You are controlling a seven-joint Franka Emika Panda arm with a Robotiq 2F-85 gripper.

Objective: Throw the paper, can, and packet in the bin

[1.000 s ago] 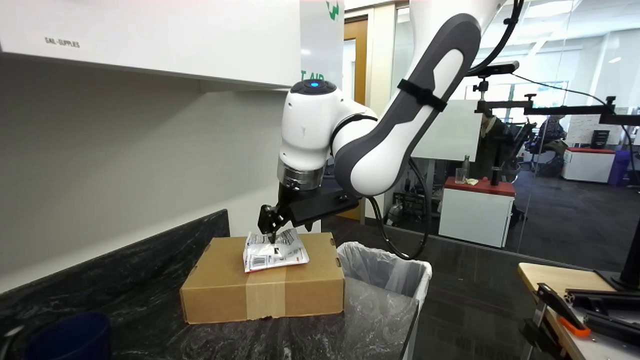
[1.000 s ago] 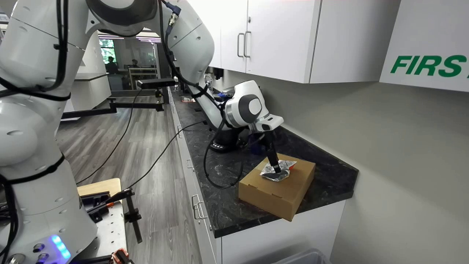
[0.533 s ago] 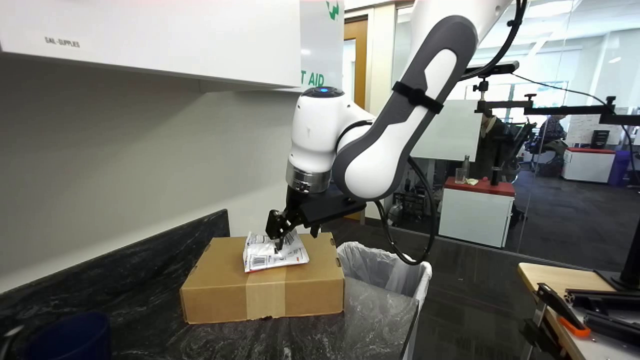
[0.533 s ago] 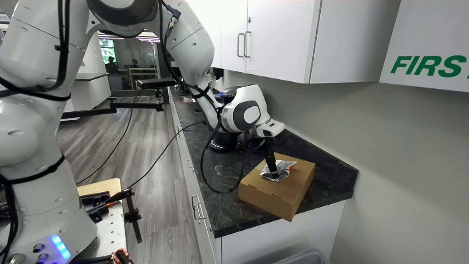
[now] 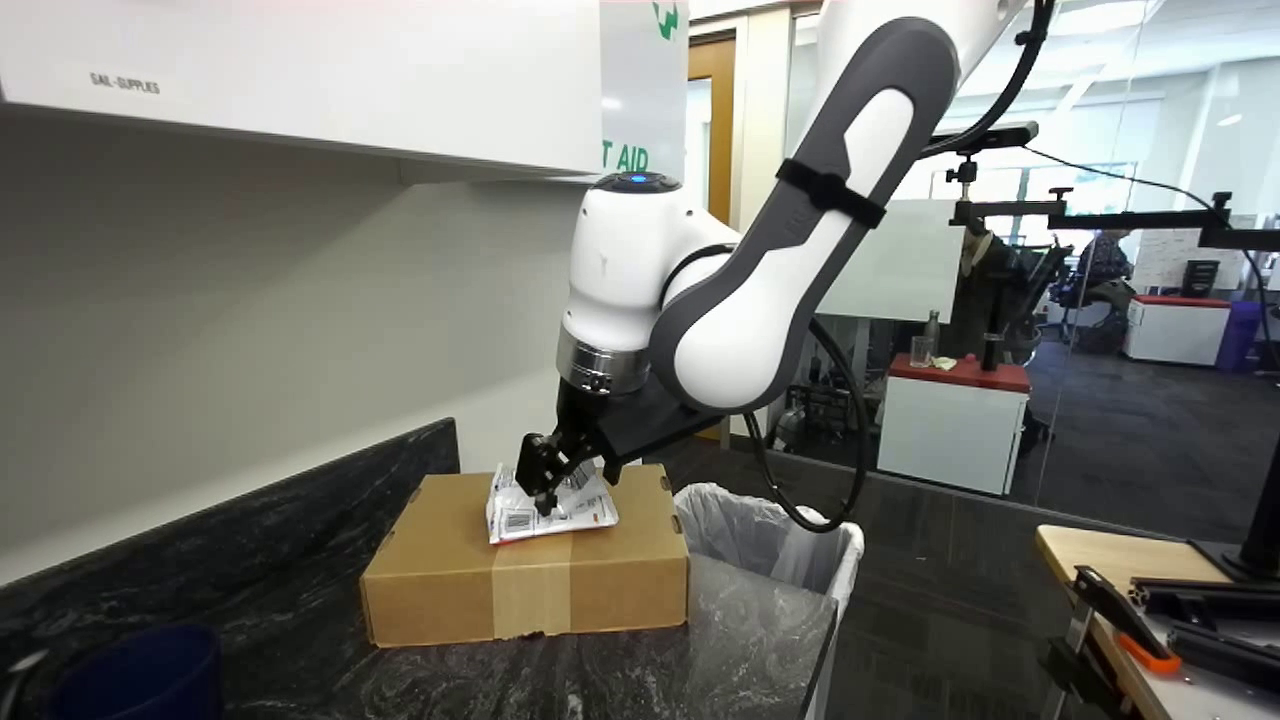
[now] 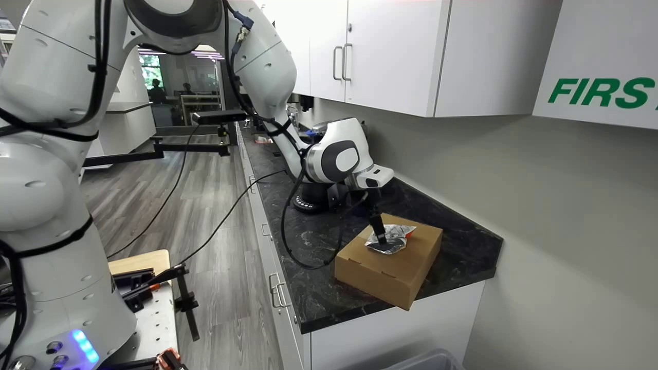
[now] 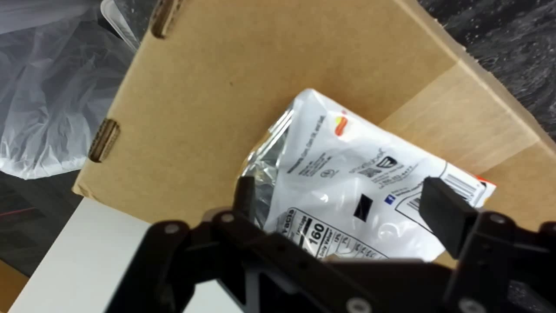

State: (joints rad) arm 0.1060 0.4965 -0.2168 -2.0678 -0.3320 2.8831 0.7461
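The packet (image 5: 580, 515), silver-white with dark print, lies flat on top of the brown cardboard box in both exterior views. My gripper (image 7: 341, 195) stands open in the wrist view, its two fingers (image 7: 445, 213) wide apart over opposite sides of the packet (image 7: 347, 174). Seen from outside, the gripper (image 5: 577, 488) reaches down to the packet; whether a fingertip touches it I cannot tell. The bin (image 5: 850, 545), lined with a whitish bag, stands beyond the counter's end beside the box. Its bag (image 7: 47, 100) also shows at the wrist view's left. Paper and can are out of view.
The cardboard box (image 5: 430, 605) sits on a dark marbled counter (image 5: 280, 640) near its end. A wall cabinet (image 5: 300, 80) overhangs this corner. A dark blue cup (image 5: 140, 675) stands at the near left. A cable (image 6: 282, 231) hangs in a loop beside the arm.
The gripper has come slightly lower over the packet and its wrist has tilted a little, after a small sideways shift and back. Packet and box have stayed in place; the jaws remain open.
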